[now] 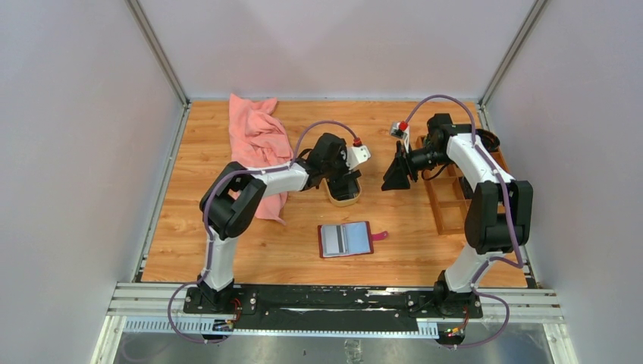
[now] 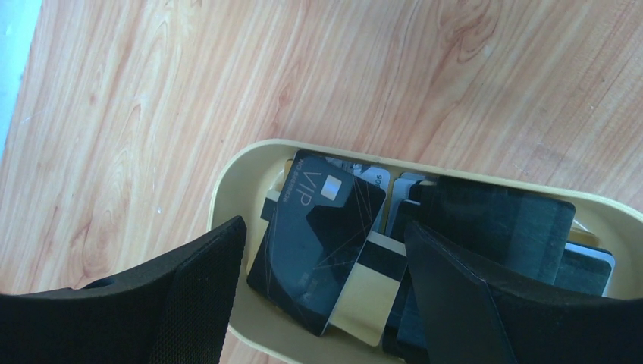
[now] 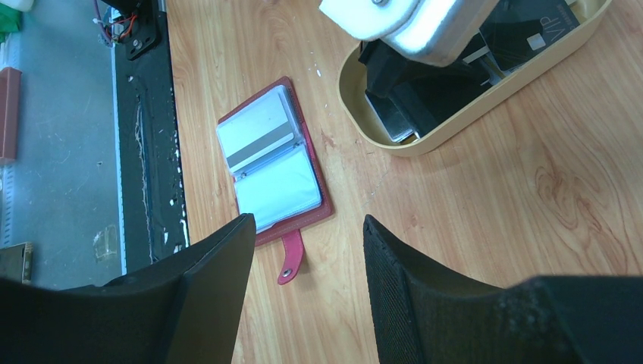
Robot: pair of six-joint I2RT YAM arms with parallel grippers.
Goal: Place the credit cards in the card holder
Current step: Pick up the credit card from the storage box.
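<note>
Your left fingers (image 2: 199, 297) spread over VIP card (image 2: 318, 235) in dish (image 2: 225, 191) for pickup; right fingers (image 3: 206, 292) released, empty; card holder (image 3: 274, 163) open.

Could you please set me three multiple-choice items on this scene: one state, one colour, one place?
1. The card holder is: A folded shut; B lying open; C standing on edge.
2. The cloth is: A blue; B green; C pink.
3. The black VIP card lies: A in the tan dish; B on the cloth; C in the card holder.
Answers: 1 B, its inner sleeves face up; 2 C, plainly pink from above; 3 A, the dish rim rings it.
</note>
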